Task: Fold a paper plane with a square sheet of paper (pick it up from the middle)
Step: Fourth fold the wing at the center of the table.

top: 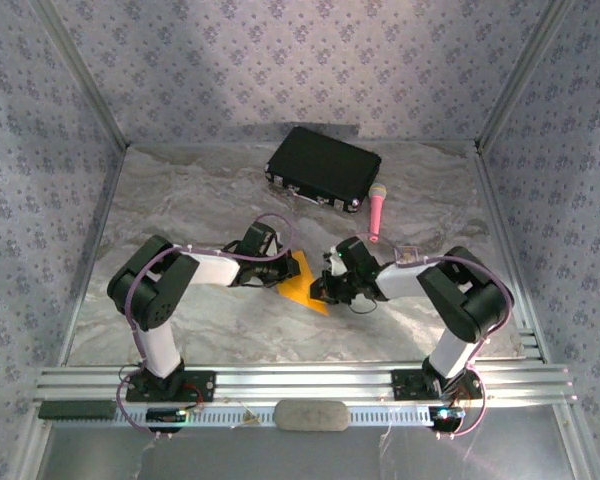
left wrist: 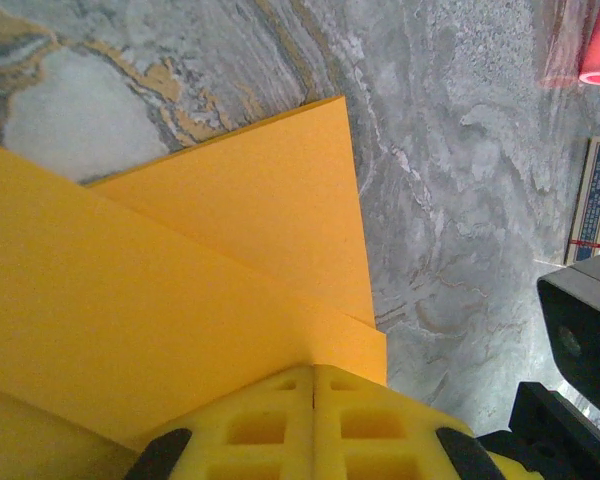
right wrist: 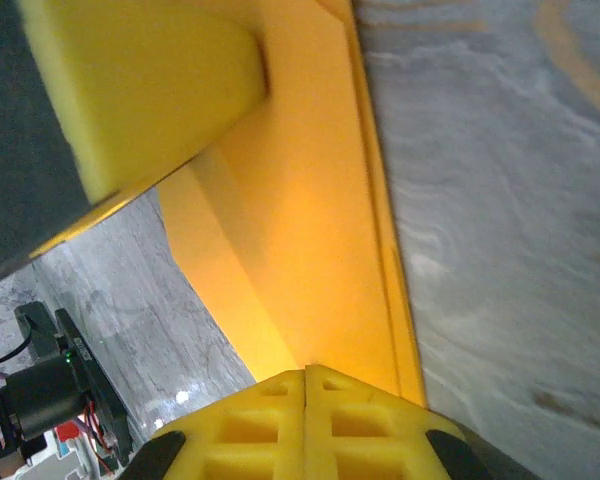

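Has left claw (top: 283, 268) (left wrist: 313, 400) shut, pads pressed together, tips at the folded paper (top: 301, 290) just ahead and below. Has right claw (top: 327, 290) (right wrist: 305, 400) shut likewise, tips at the paper's right edge. Lies on worktop (top: 180, 200) between both claws, creased into a wedge; grip on it unclear.

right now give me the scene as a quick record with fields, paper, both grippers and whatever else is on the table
table: grey marbled
paper: orange, folded in layers, mid-table
left gripper: shut, tips at the paper
right gripper: shut, tips at the paper's edge
pinched or pressed: cannot tell
black case: far side
pink microphone: just right of the case
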Controlling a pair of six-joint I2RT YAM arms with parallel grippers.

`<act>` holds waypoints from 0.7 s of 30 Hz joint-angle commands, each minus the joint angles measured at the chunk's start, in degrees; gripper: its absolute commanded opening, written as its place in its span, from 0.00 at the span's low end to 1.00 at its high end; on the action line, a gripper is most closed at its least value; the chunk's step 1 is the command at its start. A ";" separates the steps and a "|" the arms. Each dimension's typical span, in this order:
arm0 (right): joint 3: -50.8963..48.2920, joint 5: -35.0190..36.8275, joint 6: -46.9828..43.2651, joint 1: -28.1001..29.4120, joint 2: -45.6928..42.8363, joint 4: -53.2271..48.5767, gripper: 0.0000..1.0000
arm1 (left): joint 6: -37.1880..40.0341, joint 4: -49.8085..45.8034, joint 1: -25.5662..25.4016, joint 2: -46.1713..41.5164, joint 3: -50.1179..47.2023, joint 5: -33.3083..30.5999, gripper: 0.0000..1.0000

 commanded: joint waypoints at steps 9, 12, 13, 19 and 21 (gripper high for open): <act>1.15 0.12 -0.66 -0.40 -4.51 -6.35 0.00 | -0.15 -2.22 0.47 3.04 -2.66 -1.92 0.00; 4.55 1.52 0.01 0.70 -2.51 -6.26 0.00 | -0.32 -2.03 0.48 3.04 -2.44 -1.64 0.00; 5.73 1.90 0.25 1.11 -1.57 -6.23 0.00 | -0.34 -1.97 0.50 3.02 -2.43 -1.57 0.00; 10.75 2.89 0.48 2.53 5.56 -6.26 0.00 | -0.34 -1.95 0.49 3.04 -2.53 -1.65 0.00; 9.84 3.31 0.43 2.53 6.71 -6.39 0.00 | -0.34 -1.94 0.52 3.03 -2.66 -1.68 0.00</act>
